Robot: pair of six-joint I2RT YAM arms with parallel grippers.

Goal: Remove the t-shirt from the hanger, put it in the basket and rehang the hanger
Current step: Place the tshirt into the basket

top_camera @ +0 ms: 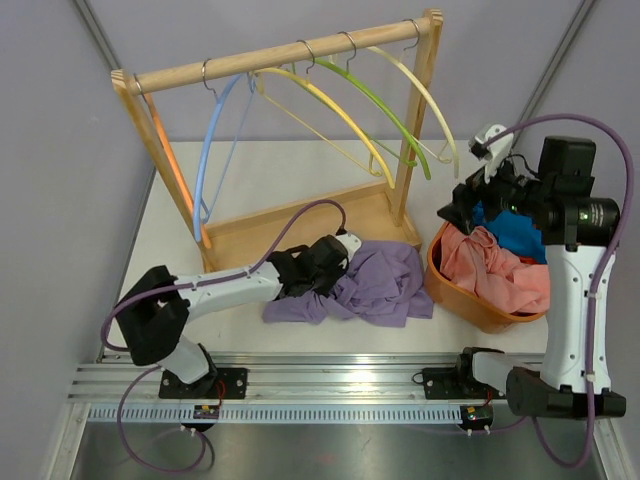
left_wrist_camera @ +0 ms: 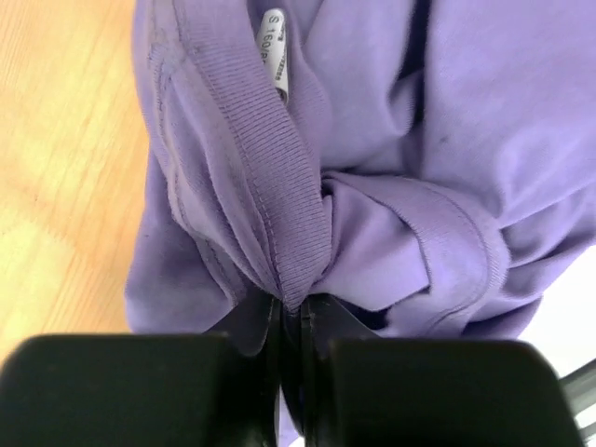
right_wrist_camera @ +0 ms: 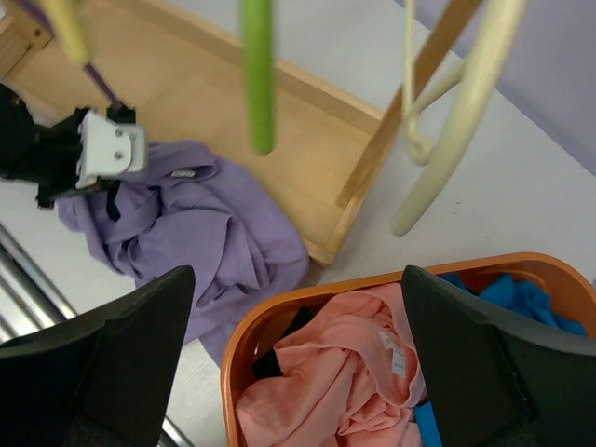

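The purple t-shirt [top_camera: 378,285] lies crumpled on the table in front of the rack's wooden base, off any hanger. My left gripper [top_camera: 340,262] lies low at the shirt's left side. It is shut on the ribbed collar [left_wrist_camera: 279,214], pinched between the black fingertips, with the size label [left_wrist_camera: 273,51] just beyond. Several bare hangers hang on the rail, among them a blue hanger [top_camera: 215,150] and a green hanger [top_camera: 385,105]. My right gripper [top_camera: 478,205] hovers open above the orange basket [top_camera: 440,285], nothing between its fingers [right_wrist_camera: 494,363].
The wooden rack [top_camera: 290,60] stands at the back on a board base [top_camera: 300,225]. The orange basket [right_wrist_camera: 307,298] at the right holds a pink garment [right_wrist_camera: 345,382] and a blue one [top_camera: 520,232]. A cream hanger [right_wrist_camera: 466,102] hangs close to the right gripper.
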